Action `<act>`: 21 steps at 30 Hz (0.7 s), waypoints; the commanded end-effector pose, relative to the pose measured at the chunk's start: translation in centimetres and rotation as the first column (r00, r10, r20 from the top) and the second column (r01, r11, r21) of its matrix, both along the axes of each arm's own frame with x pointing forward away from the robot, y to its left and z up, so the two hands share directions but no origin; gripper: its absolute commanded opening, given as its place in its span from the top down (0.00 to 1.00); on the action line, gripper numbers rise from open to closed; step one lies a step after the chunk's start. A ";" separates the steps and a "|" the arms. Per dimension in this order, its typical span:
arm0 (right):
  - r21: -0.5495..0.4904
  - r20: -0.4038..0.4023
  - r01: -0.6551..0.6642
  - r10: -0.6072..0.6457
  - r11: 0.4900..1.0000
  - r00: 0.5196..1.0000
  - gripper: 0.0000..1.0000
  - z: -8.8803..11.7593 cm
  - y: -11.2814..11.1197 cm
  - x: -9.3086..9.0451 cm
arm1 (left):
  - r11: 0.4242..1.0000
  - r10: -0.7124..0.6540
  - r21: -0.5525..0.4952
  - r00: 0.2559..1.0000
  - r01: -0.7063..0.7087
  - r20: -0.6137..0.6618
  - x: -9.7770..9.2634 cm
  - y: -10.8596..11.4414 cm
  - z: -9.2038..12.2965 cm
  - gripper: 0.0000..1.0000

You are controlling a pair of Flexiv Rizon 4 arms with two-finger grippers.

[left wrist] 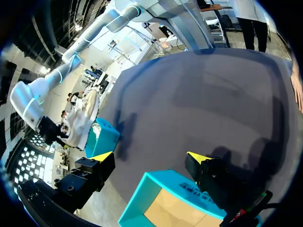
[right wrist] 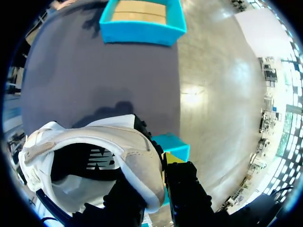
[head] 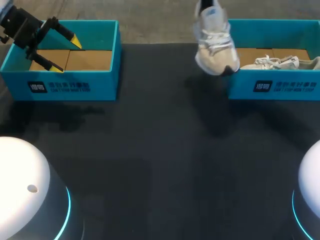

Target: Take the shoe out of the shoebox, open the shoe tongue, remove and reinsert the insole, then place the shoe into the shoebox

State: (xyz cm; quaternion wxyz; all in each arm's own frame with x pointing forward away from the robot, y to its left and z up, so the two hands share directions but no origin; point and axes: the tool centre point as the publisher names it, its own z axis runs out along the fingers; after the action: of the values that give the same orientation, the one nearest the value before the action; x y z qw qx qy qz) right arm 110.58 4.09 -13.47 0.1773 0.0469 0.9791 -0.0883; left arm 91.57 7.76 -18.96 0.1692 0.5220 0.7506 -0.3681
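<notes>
R gripper [right wrist: 158,182] clamps shoe [head: 215,42] above dark table [head: 160,140]; L gripper [head: 66,55] spread over L shoebox [head: 75,86].

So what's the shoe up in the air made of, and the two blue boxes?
The shoe looks like soft, matte cream fabric, maybe mesh, and its fuzzy heel patch could be suede. The left box and right box seem to be cardboard: plain brown inside, with smooth blue walls outside.
</notes>
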 end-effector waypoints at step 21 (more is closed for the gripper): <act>0.072 0.013 0.047 -0.048 0.996 0.999 1.00 0.4 -10.2 2.9 | 1.000 -0.001 0.002 1.000 0.001 0.000 0.0 0.0 0.0 0.00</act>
State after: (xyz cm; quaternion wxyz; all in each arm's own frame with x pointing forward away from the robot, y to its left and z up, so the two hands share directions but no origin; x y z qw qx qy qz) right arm 113.53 -6.06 -13.22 0.1805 0.0778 0.9788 -0.0578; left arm 91.57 7.75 -18.96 0.1692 0.5220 0.7506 -0.3681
